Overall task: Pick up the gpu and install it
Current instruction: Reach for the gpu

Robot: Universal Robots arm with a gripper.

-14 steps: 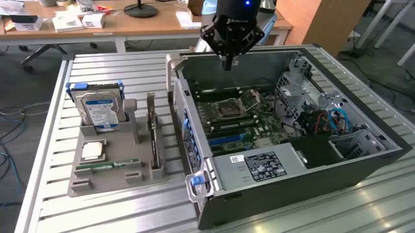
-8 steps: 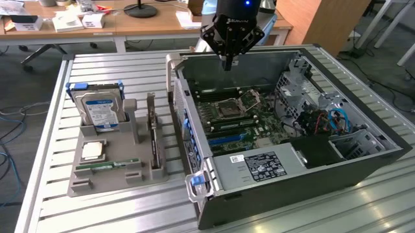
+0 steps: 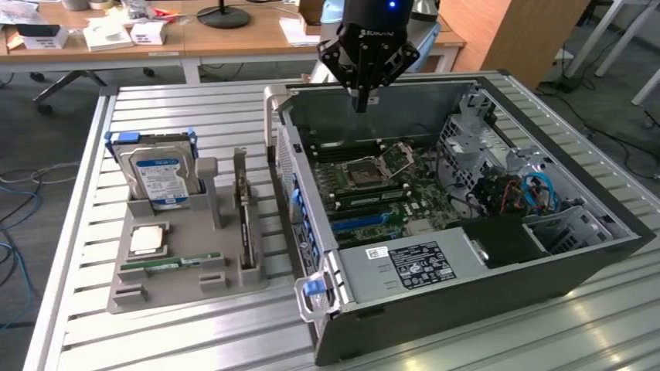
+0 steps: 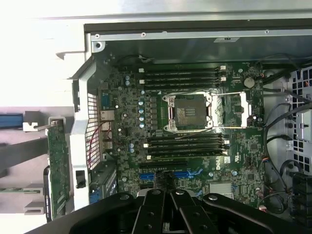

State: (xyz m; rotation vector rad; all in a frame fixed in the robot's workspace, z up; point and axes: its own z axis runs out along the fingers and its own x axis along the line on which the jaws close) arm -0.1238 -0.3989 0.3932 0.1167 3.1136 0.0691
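Hovering above the open case (image 3: 464,317), the hand (image 3: 360,105) is shut and empty, well apart from the gpu (image 3: 244,210) standing on edge in a grey holder (image 3: 170,292).

Shows motherboard (image 4: 126,122) exposed inside open case (image 4: 195,48), CPU socket (image 4: 187,113) uncovered between two memory-slot banks (image 4: 183,78). Notes jaws closed and empty over blue slots (image 4: 187,173). Finds gpu (image 4: 57,161) on edge just outside case wall.
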